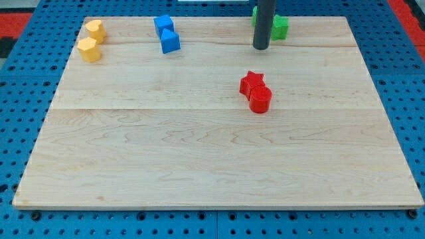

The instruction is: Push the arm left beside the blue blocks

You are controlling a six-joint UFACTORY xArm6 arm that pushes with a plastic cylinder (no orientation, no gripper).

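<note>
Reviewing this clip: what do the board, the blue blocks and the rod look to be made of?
The board looks like pale unvarnished wood: grain lines and plank seams show, with a matte surface. The blue blocks look like solid-coloured plastic or painted wood, with flat even colour and a slight sheen; the look leaves it open. My rod looks like dark matte metal or plastic, and my tip rests right of the blue blocks.

All that shows of me is a straight, round rod of dark grey, smooth and plain, without markings, screws or cables. My tip (261, 48) is cut off flat and blunt, the same width and colour as the shaft above it.
</note>
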